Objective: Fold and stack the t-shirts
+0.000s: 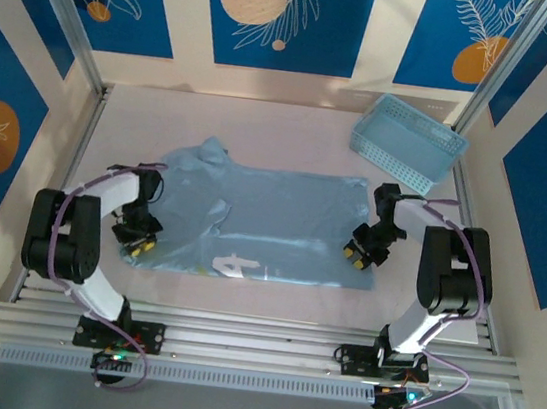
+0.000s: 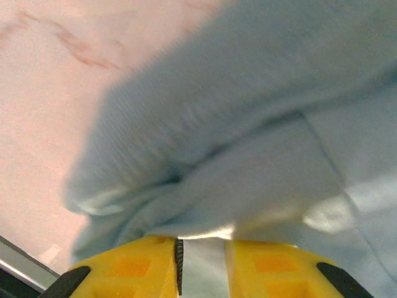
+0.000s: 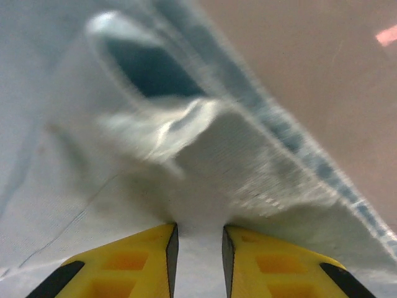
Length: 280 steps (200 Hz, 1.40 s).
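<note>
Blue wall panels printed with white leaves and orange discs close in a pale pinkish surface [image 1: 293,132]. Across its middle lies the t-shirt [image 1: 292,217], a light dusty-blue cotton piece spread mostly flat and running wide from left to right. Its cloth has a faint sheen and shallow creases. The left part is rumpled and doubled over, with a lump of fabric poking toward the far side. A scrap of white printed lettering [image 1: 233,266] shows at the near hem.

The left end effector [image 1: 138,237] sits at the shirt's near left corner. In the left wrist view its yellow fingers [image 2: 130,270] stand close together with a fold of blue cloth pinched in the narrow gap.

The right end effector [image 1: 359,256] is at the shirt's right edge. In the right wrist view its yellow fingers [image 3: 124,261] are likewise nearly closed, set on a smooth stretch of cloth.

A light-blue plastic lattice basket [image 1: 408,142] rests tilted at the far right corner, apart from the shirt.
</note>
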Each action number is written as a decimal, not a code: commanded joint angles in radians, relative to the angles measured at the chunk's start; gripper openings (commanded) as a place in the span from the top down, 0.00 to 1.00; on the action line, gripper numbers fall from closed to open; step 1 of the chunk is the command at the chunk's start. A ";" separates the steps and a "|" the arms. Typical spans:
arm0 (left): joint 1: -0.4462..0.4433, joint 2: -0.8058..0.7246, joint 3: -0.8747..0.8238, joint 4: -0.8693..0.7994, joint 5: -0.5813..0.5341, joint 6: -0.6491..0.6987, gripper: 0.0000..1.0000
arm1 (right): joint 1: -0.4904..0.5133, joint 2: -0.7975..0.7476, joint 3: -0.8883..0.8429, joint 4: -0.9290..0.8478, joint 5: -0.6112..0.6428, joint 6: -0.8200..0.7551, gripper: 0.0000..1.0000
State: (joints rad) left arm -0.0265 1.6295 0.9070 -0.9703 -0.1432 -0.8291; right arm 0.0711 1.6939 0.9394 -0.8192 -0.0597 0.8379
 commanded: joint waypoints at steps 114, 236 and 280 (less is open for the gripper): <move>0.074 -0.174 -0.116 -0.102 -0.063 -0.100 0.75 | 0.093 -0.088 -0.086 -0.191 0.032 0.020 0.69; -0.037 0.496 0.979 0.062 0.190 0.149 0.59 | 0.009 0.063 0.482 -0.003 0.104 -0.196 0.48; -0.114 0.704 1.221 0.094 0.224 0.255 0.46 | -0.007 0.162 0.546 -0.002 0.074 -0.243 0.48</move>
State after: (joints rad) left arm -0.0917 2.2669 1.9957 -0.8650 0.0395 -0.6678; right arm 0.0669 1.8301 1.4532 -0.8112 0.0456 0.6441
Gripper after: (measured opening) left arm 0.499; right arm 0.519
